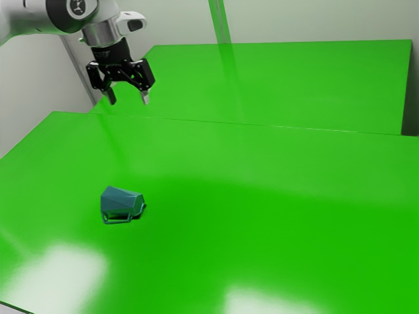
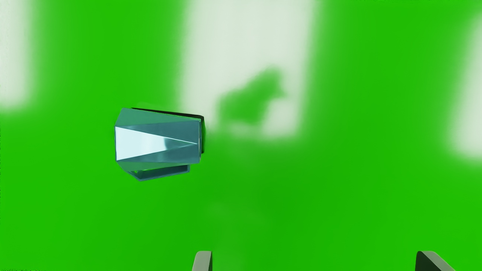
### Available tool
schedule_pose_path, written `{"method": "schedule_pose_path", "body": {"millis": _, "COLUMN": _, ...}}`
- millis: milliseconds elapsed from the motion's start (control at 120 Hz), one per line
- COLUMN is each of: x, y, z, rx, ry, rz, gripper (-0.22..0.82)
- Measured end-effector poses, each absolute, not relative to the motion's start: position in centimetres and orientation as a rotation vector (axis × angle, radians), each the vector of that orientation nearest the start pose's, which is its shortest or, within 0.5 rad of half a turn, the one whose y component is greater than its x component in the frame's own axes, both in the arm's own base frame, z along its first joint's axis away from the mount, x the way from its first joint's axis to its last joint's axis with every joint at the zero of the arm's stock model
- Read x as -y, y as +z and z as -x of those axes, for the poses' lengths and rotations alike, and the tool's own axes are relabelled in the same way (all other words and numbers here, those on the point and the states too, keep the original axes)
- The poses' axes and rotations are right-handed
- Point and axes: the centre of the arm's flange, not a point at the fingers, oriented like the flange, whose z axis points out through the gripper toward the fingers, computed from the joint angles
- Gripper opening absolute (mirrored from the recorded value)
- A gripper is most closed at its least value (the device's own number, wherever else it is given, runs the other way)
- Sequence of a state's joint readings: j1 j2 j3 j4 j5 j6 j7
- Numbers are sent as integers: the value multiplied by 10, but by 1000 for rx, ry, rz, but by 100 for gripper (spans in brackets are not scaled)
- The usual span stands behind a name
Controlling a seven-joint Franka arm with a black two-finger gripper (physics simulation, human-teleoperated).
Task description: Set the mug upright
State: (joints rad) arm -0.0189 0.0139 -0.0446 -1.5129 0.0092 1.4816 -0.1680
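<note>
Mug (image 1: 122, 200), blue-green, faceted, one handle, lying on its side on the green counter (image 1: 262, 229), interior not visible; jaws (image 1: 128, 98), spread wide and holding nothing, above the counter, well apart from the mug.

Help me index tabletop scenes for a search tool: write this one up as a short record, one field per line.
surface: glossy green tabletop
object: teal faceted mug
mug pose: lying on its side, not upright
handle: on the mug's side that faces the exterior view's bottom edge
mouth end: cannot tell
gripper: black, two-finger, open, nothing held
gripper position: raised, apart from the mug
background: second green surface beyond the tabletop
task status: mug not yet set upright
</note>
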Motion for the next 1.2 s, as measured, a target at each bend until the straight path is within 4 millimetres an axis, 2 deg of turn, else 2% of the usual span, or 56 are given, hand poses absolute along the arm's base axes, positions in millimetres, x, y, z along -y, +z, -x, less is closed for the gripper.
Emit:
{"method": "schedule_pose_path", "body": {"millis": 333, "x": 2, "y": 637, "z": -549, "rx": 253, "ry": 66, "rz": 3118, "gripper": 59}}
{"method": "schedule_pose_path", "body": {"millis": 617, "x": -32, "y": 608, "z": -544, "rx": 262, "ry": 46, "rz": 3178, "gripper": 58}}
{"method": "schedule_pose_path", "body": {"millis": 700, "x": -57, "y": 597, "z": -540, "rx": 301, "ry": 18, "rz": 3208, "gripper": 58}}
{"method": "schedule_pose_path", "body": {"millis": 842, "x": -130, "y": 576, "z": -527, "rx": 460, "ry": -43, "rz": 3245, "gripper": 58}}
{"method": "schedule_pose_path", "body": {"millis": 892, "x": -149, "y": 572, "z": -524, "rx": 492, "ry": -72, "rz": 3251, "gripper": 58}}
{"method": "schedule_pose_path", "body": {"millis": 967, "x": -159, "y": 562, "z": -521, "rx": 489, "ry": -107, "rz": 3275, "gripper": 58}}
{"method": "schedule_pose_path", "body": {"millis": 1075, "x": -165, "y": 535, "z": -515, "rx": 475, "ry": -157, "rz": 3346, "gripper": 58}}
{"method": "schedule_pose_path", "body": {"millis": 1200, "x": -190, "y": 507, "z": -504, "rx": 512, "ry": -258, "rz": 3423, "gripper": 58}}
